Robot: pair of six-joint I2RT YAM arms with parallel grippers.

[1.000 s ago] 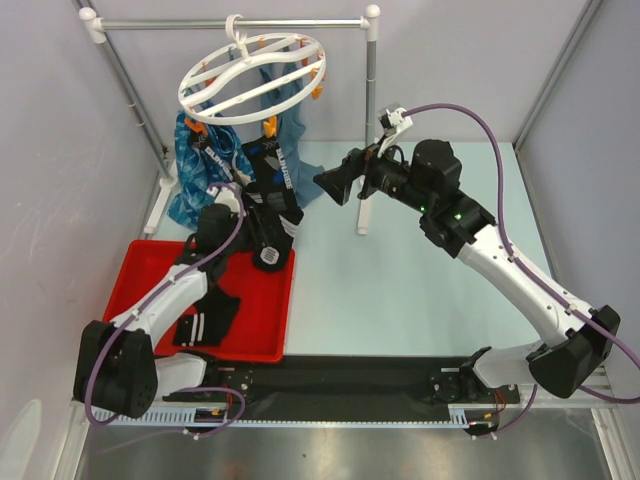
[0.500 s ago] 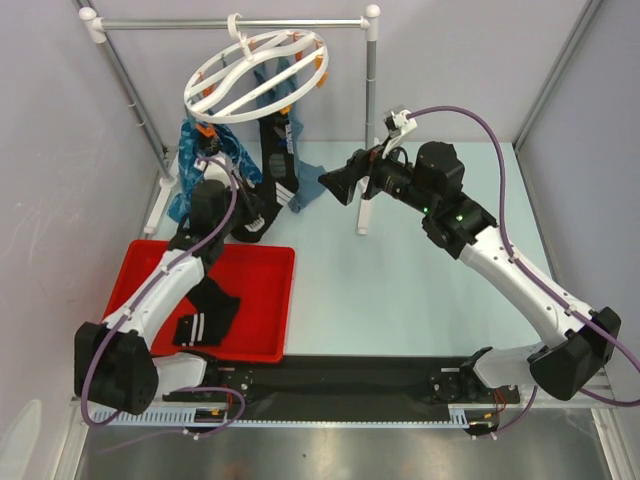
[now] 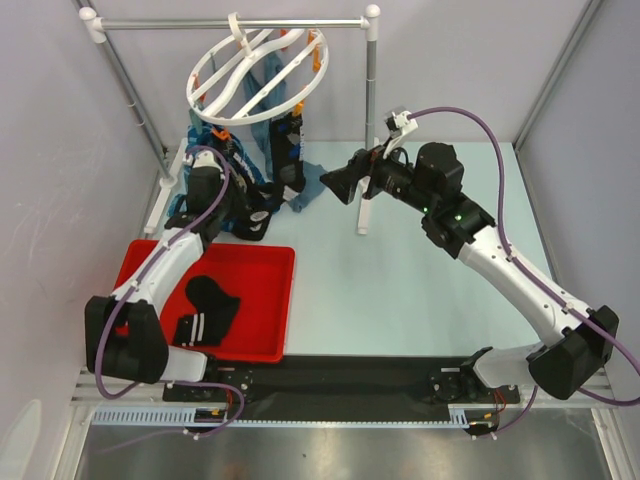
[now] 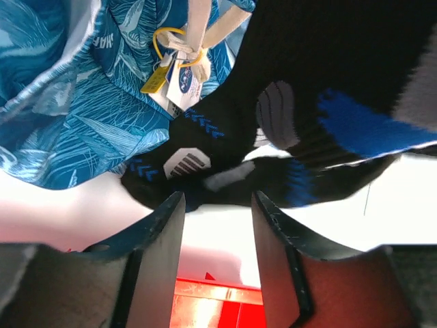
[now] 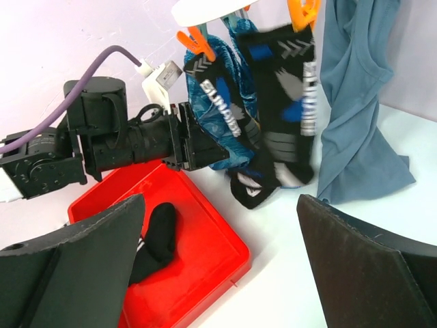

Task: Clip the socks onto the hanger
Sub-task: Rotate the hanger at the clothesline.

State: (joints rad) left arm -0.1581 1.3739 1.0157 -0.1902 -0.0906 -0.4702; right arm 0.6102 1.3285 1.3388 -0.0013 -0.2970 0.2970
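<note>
Two socks hanging, one hanger, one red tray

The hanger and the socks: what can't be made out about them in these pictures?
- Right wrist view: the hanger is cut off by the top edge; only a few orange clips show.
- Left wrist view: the hanging sock is blurred at right, and its top runs past the edge.
- Top external view: whether clips grip the socks is too small to tell.

White hanger, orange clips; black socks with white lettering and blue patches; a blue leaf-print cloth; a slate-blue garment; a black, white-striped sock on a red tray.
</note>
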